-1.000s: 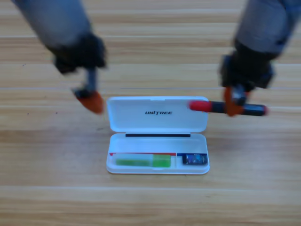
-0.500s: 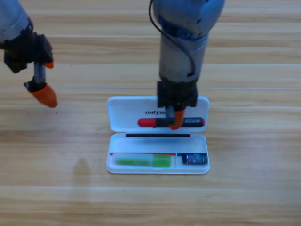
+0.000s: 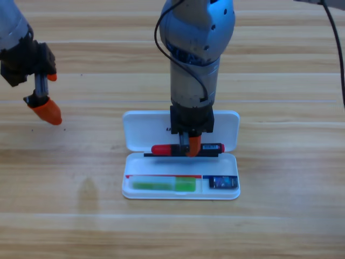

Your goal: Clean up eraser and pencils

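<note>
The right gripper (image 3: 192, 147) is seen at the middle of the frame, pointed straight down over the white case (image 3: 181, 190), its grey arm running up to the top edge. A red-capped marker (image 3: 187, 149) is clamped between its orange jaws, held level and crosswise, red cap toward the left and black barrel toward the right. The marker is placed right along the hinge line, where the open lid (image 3: 141, 131) meets the tray below it. Whether the marker is touching the case cannot be told from this view.

In the tray, the light-green stick (image 3: 164, 185) is laid flat in the long left compartment, lengthwise. The eraser (image 3: 222, 183), a small dark block with a bluish label, is lodged in the small compartment at the tray's right end, apart from the green stick behind a divider.

The left gripper (image 3: 44, 107) is found in the upper left of the frame, well apart from the case, hanging above the wooden table (image 3: 280, 226). One orange jaw tip is shown large, pointing down and to the right; nothing is seen in it, and whether its jaws are apart or together cannot be told.
</note>
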Controlling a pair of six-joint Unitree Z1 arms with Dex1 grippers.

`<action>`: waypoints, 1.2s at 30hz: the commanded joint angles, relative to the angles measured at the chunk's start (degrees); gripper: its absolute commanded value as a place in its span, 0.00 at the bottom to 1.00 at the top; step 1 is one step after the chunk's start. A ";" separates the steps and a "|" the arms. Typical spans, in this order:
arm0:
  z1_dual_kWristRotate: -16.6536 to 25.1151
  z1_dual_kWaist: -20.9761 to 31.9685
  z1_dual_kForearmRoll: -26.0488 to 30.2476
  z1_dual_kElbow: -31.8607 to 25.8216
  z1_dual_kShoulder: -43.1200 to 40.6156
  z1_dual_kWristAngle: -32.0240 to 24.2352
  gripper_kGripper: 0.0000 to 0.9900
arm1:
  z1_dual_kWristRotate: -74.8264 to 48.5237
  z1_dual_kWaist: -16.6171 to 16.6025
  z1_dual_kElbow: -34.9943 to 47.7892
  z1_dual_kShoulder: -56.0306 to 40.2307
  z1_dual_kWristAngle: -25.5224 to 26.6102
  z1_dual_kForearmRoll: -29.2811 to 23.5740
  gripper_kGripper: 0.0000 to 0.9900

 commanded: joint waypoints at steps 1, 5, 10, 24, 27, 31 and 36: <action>0.50 0.93 -0.53 1.20 1.03 -0.71 1.00 | -0.24 1.41 0.12 3.51 -1.06 1.06 0.00; 0.50 0.93 -0.53 1.03 1.12 -0.71 1.00 | 0.64 1.41 0.03 3.16 -1.06 1.06 0.43; 0.50 0.93 -0.71 1.20 1.38 -0.71 1.00 | 1.78 1.50 0.29 1.75 -0.53 1.94 0.88; 0.50 0.93 -0.97 1.29 1.38 -0.97 1.00 | 2.13 6.25 15.06 -22.42 10.37 2.29 0.93; 0.50 0.93 -0.97 0.59 1.82 -0.97 1.00 | 3.01 7.13 17.96 -28.92 13.09 2.29 0.93; 0.23 0.93 -0.97 -3.54 4.81 -0.88 1.00 | 7.14 7.13 21.30 -34.81 15.20 -0.35 0.93; -0.56 1.63 -0.88 -11.63 10.88 -0.62 1.00 | 13.20 6.95 38.17 -46.85 15.73 -16.79 0.94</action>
